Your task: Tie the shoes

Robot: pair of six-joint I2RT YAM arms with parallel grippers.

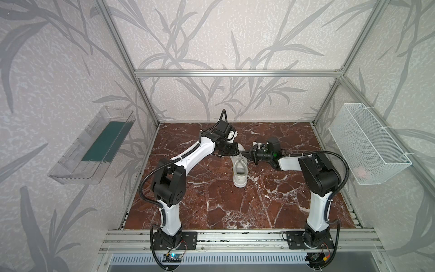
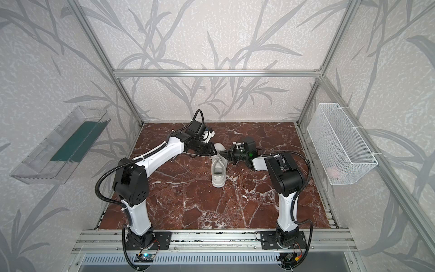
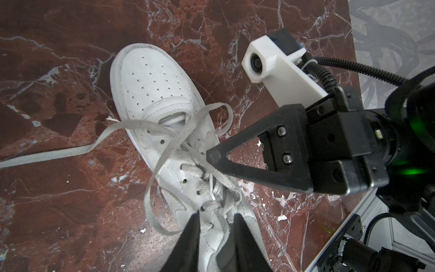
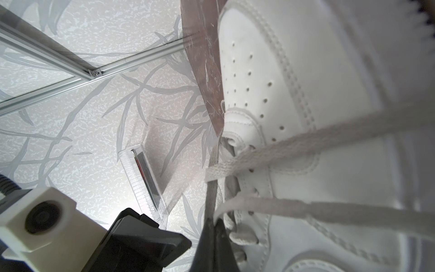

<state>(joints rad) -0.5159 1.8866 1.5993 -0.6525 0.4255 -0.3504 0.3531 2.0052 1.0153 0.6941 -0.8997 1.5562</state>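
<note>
The shoe, one white low-top sneaker [image 1: 240, 173] [image 2: 217, 173], lies mid-table, heel toward the front edge. In the left wrist view its toe [image 3: 150, 77] points away, and its flat laces [image 3: 179, 139] cross loosely over the tongue. One lace end [image 3: 70, 153] trails across the marble. My left gripper [image 3: 217, 215] [image 1: 238, 152] hovers over the eyelets, jaws apart, with a lace strand and the upper showing in the gap. My right gripper [image 4: 213, 220] [image 3: 213, 156] [image 1: 245, 154] is shut on a lace [image 4: 235, 205] at the shoe's side.
The brown marble table [image 1: 211, 200] is ringed by an aluminium frame [image 1: 235, 73]. On the left wall hangs a clear plastic bin [image 1: 91, 146], and on the right wall a white wire basket [image 1: 367, 146]. Both arm bases sit on the front rail [image 1: 235, 237].
</note>
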